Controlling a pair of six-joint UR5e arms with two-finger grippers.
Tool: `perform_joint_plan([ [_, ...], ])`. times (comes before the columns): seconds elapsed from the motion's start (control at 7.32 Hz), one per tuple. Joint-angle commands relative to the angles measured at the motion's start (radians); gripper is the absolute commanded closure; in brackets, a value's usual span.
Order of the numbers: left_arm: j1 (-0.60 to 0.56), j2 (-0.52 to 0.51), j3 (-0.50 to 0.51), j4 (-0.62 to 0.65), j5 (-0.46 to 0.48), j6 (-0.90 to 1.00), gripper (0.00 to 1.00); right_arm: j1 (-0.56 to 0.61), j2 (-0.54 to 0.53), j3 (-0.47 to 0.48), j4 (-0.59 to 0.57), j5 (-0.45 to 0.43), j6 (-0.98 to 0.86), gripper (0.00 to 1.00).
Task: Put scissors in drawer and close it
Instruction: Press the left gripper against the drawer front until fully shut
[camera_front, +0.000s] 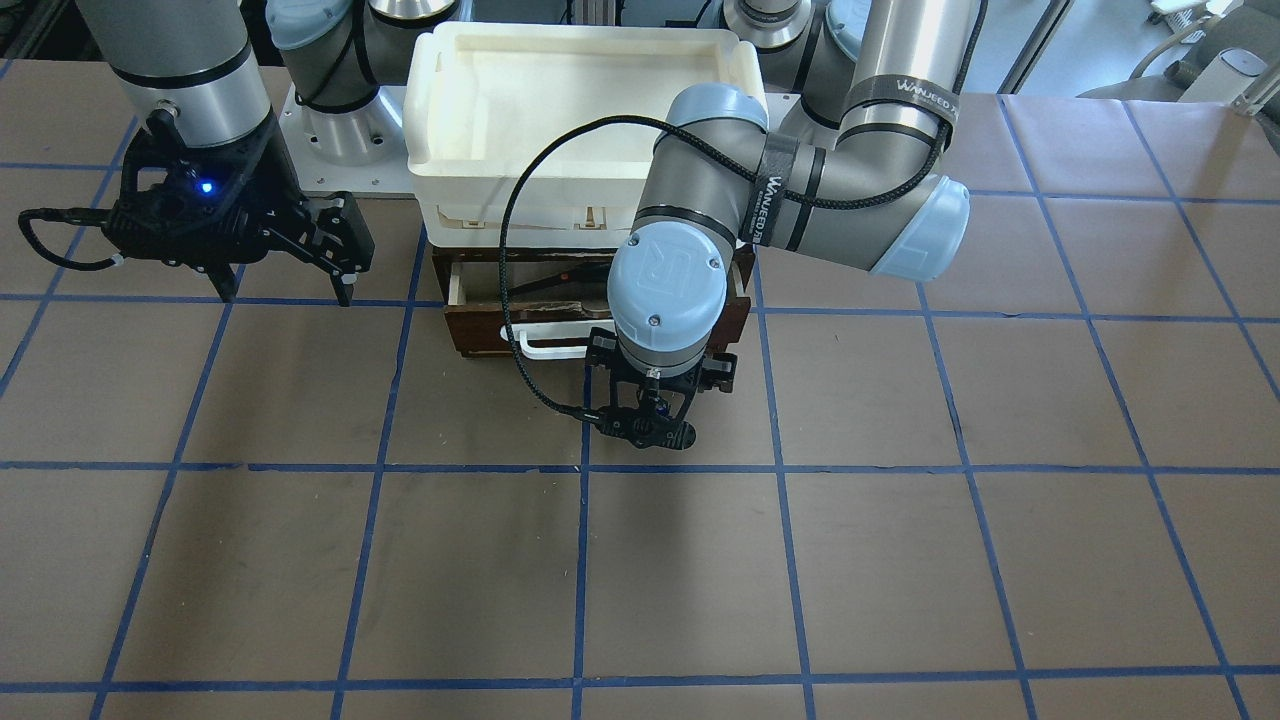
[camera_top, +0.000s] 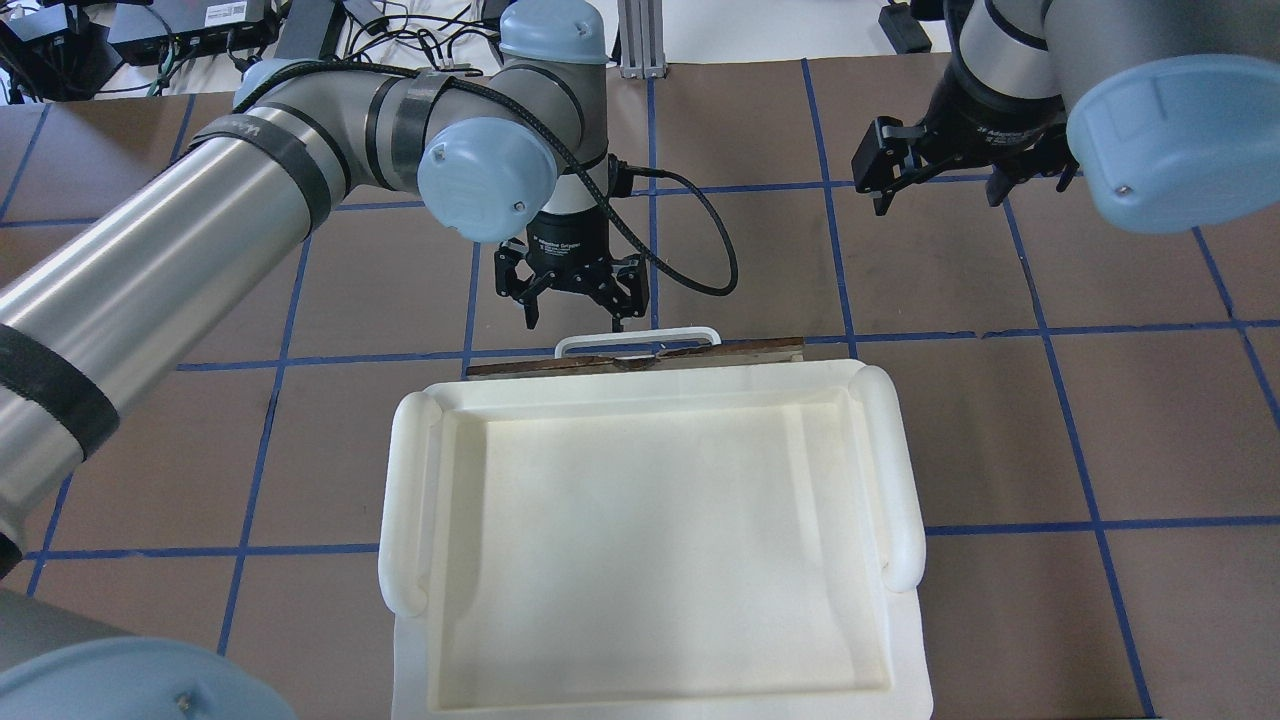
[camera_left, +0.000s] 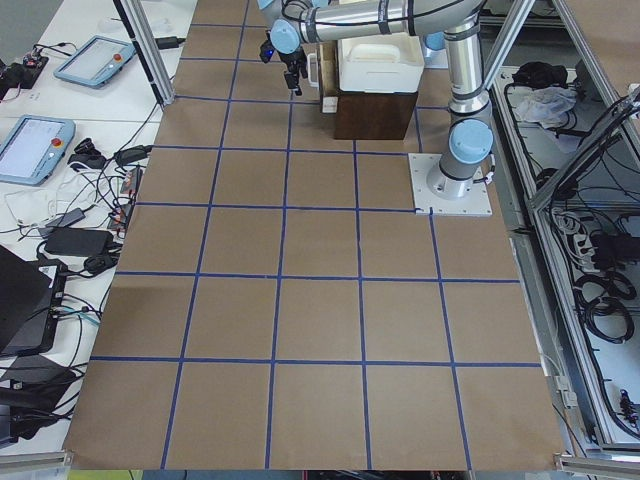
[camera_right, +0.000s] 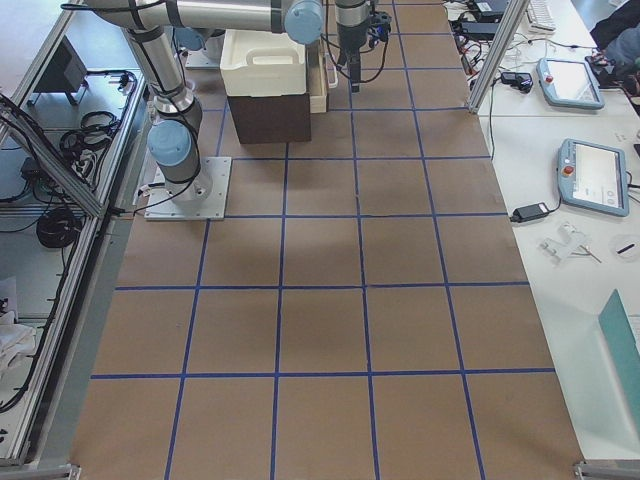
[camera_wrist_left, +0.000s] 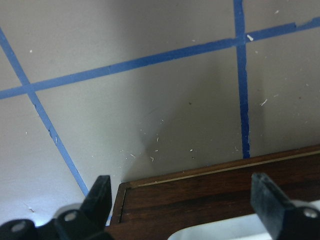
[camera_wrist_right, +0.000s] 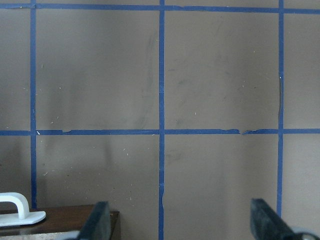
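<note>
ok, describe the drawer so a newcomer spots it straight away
Start at the big white tray mid-table near the robot's base. The drawer pokes out below it, partly open. Its dark brown front carries the only white bar handle, right at the open left gripper.

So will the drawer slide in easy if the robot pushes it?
Probably: the drawer looks shallow and wooden, so stiff and fairly light. The scissors inside look small, adding little weight. The white tray stacked above probably steadies its cabinet.

The scissors (camera_front: 556, 277) lie flat inside the dark-fronted wooden drawer (camera_front: 485, 335), which stands partly open.
</note>
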Motion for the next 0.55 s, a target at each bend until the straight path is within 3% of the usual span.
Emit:
perform_joint_plan([
  [0.0,-0.003,0.024,-0.02,-0.032,0.004,-0.017,0.0,0.0,-0.002,0.0,0.001,0.0,0.0,0.0],
  [0.41,-0.005,0.038,-0.023,-0.097,0.0,-0.018,0.0,0.0,0.0,0.0,0.001,0.001,0.002,0.0],
])
